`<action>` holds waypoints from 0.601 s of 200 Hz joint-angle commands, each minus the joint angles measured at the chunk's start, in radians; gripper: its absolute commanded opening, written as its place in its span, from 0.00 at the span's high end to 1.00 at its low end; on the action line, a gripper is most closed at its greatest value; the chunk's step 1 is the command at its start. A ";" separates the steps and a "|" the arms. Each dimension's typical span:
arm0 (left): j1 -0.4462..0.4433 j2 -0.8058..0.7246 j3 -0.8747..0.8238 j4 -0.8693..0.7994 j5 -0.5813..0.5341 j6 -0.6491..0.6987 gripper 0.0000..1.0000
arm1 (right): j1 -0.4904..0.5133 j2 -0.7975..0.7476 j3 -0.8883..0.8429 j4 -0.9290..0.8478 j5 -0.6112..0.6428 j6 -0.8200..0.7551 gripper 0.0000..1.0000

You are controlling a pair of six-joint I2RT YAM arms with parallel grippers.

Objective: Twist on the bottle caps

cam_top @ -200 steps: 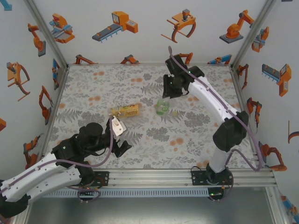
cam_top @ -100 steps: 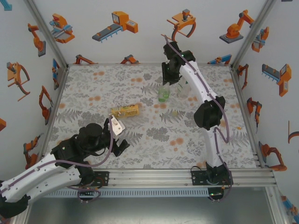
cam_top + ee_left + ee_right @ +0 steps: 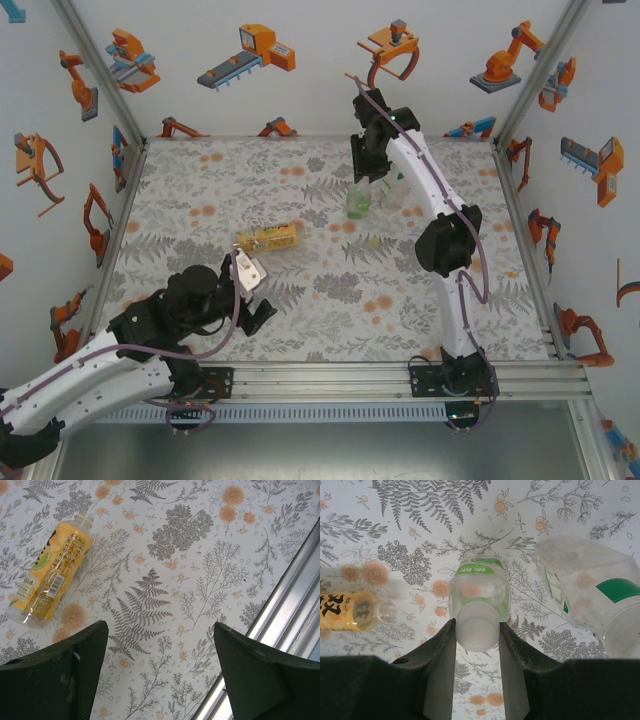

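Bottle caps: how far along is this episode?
Done: no cap can be confirmed as screwed tight. In hand: the right gripper has its jaws shut on the green bottle at its whitish top, which may be a cap; I cannot tell how tight it is. Left: the yellow bottle lies on its side with a bare neck, near the open left gripper. The clear bottle has its top out of frame.

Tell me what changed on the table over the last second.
The right claw, gripping the small green-labelled clear plastic bottle, carried it toward the far wall. The left claw and the lying yellow-amber plastic bottle stayed put.
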 commanded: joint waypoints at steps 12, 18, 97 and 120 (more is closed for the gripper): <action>-0.002 -0.016 -0.007 -0.012 -0.015 -0.010 0.22 | -0.002 0.017 -0.015 0.028 0.023 -0.019 0.96; -0.003 -0.018 -0.007 -0.012 -0.017 -0.010 0.22 | -0.002 0.017 -0.017 0.031 0.023 -0.018 0.95; -0.003 -0.036 -0.008 -0.025 -0.023 -0.007 0.22 | -0.002 0.013 -0.041 0.049 0.016 -0.014 0.68; -0.003 -0.041 -0.007 -0.032 -0.025 -0.006 0.21 | -0.002 0.003 -0.034 0.051 0.014 -0.015 0.61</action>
